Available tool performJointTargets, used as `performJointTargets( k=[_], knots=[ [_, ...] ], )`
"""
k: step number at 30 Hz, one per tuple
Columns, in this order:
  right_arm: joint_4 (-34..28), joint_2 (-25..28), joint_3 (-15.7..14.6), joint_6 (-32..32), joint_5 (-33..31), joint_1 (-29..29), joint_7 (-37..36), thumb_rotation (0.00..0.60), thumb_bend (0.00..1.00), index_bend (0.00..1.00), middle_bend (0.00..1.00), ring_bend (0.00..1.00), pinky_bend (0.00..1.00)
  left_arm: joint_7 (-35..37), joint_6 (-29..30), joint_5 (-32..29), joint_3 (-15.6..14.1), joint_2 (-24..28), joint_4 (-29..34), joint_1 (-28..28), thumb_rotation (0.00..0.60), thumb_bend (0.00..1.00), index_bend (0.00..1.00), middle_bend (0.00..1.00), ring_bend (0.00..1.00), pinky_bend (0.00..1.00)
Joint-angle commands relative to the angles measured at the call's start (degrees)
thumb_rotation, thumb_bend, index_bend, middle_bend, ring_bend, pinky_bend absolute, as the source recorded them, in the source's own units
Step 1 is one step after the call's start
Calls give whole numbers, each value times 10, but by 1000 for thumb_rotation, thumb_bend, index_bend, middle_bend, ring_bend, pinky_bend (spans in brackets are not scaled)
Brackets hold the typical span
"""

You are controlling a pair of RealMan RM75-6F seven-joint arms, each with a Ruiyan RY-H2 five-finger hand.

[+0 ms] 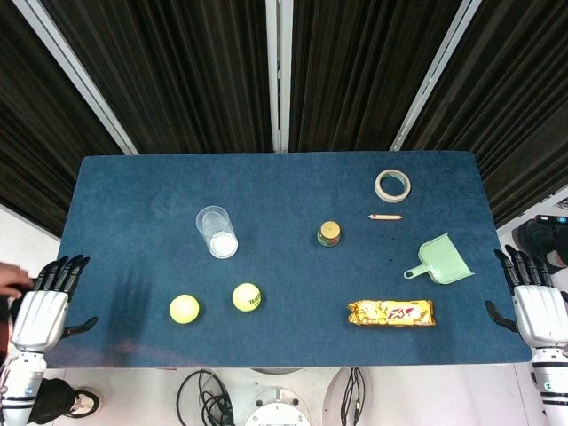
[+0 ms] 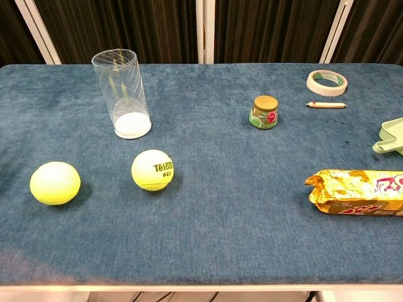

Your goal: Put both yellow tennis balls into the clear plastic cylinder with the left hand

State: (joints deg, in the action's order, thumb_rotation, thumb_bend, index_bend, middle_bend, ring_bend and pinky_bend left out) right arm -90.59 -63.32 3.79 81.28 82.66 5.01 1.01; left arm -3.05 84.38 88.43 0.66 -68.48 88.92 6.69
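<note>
Two yellow tennis balls lie on the blue table near its front edge: one at the left (image 1: 185, 308) (image 2: 55, 183), one with printed lettering to its right (image 1: 247, 296) (image 2: 152, 169). The clear plastic cylinder (image 1: 217, 232) (image 2: 123, 93) stands upright and empty behind them. My left hand (image 1: 44, 304) hangs off the table's left edge, fingers spread, holding nothing, well left of the balls. My right hand (image 1: 537, 302) is off the right edge, also empty with fingers apart. Neither hand shows in the chest view.
A small green jar (image 1: 329, 233) stands mid-table. At the back right are a tape roll (image 1: 391, 185) and a pencil (image 1: 384, 216). A green dustpan (image 1: 442, 260) and a yellow snack packet (image 1: 391, 312) lie at the right. A person's hand (image 1: 11, 281) shows at the far left.
</note>
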Motion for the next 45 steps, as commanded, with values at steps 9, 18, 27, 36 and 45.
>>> performJointTargets(
  k=[9,18,27,36,45],
  knots=[
    [1,1,1,4,2,-1,-4,600,248,0,0,0,0,-1,4,8,-1,0,0,0,600,64,58,25,0,88],
    [-1,0,5,-2,-5,2,-3,600,249,0,0,0,0,63,-9,57,-14,4,-3,24,600,64,57,25,0,87],
    [-1,0,2,3,-4,-3,0,600,249,0,0,0,0,67,-51,98,-35,-8,13,56,600,64,57,26,0,86],
    [-2,1,2,-1,-2,1,-2,600,248,0,0,0,0,57,-145,85,-48,-66,0,98,600,62,57,26,0,86],
    [7,2,4,-3,-7,0,-17,600,249,0,0,0,0,40,-188,63,-45,-128,-50,121,600,62,57,26,0,86]
  ],
)
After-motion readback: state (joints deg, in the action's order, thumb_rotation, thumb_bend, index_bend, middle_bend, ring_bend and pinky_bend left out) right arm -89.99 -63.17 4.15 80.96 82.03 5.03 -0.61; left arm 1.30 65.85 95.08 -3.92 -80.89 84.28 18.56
